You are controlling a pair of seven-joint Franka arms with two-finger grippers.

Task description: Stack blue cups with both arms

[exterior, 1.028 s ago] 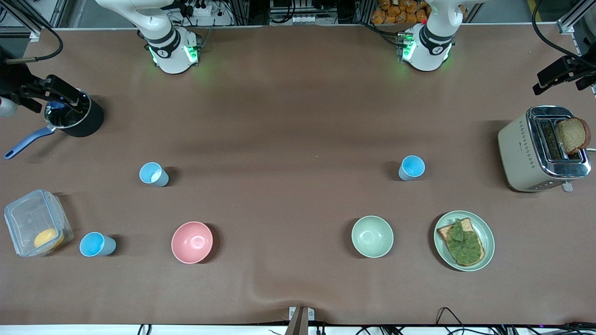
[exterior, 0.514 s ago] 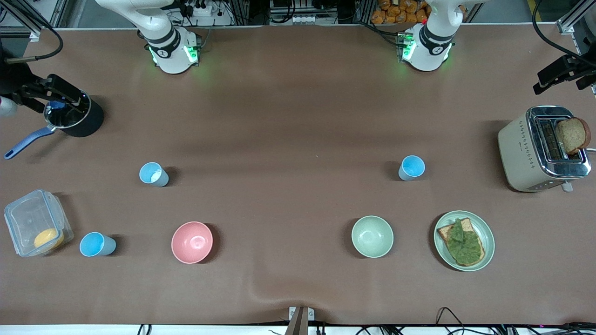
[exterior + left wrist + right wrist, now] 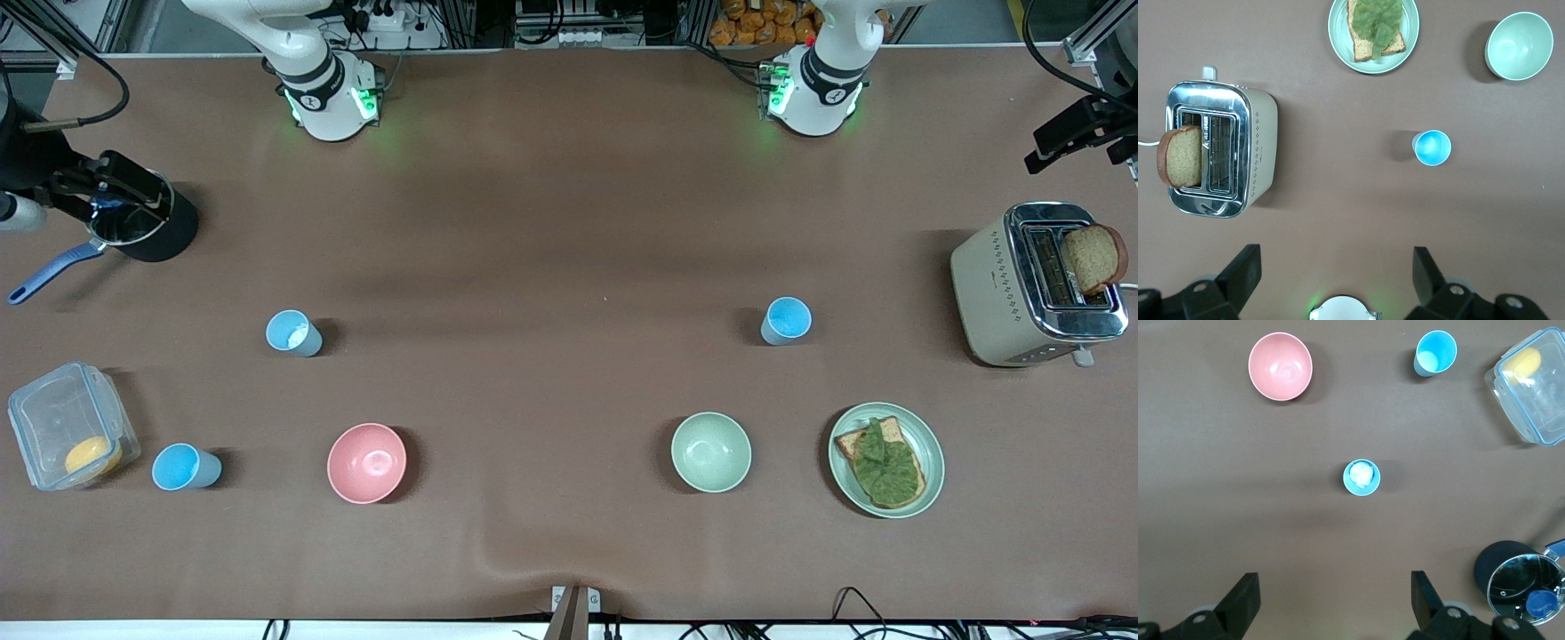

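Three blue cups stand upright and apart on the brown table. One with a white bit inside (image 3: 292,333) (image 3: 1361,477) stands toward the right arm's end. Another (image 3: 184,468) (image 3: 1435,352) is nearer the front camera, beside a clear box. The third (image 3: 786,321) (image 3: 1431,147) stands toward the left arm's end. My left gripper (image 3: 1336,265) hangs open and empty high over its own base (image 3: 813,93). My right gripper (image 3: 1333,588) is open and empty, high above the table near its base (image 3: 329,102). Both hands show in the front view.
A pink bowl (image 3: 366,463) and a pale green bowl (image 3: 710,452) sit nearer the front camera. A plate (image 3: 933,453) with toast and a toaster (image 3: 1005,284) are at the left arm's end. A black pot (image 3: 164,236) and clear box (image 3: 53,418) are at the right arm's end.
The cups and bowls have not moved. My hands at both ends of the table have shifted slightly.
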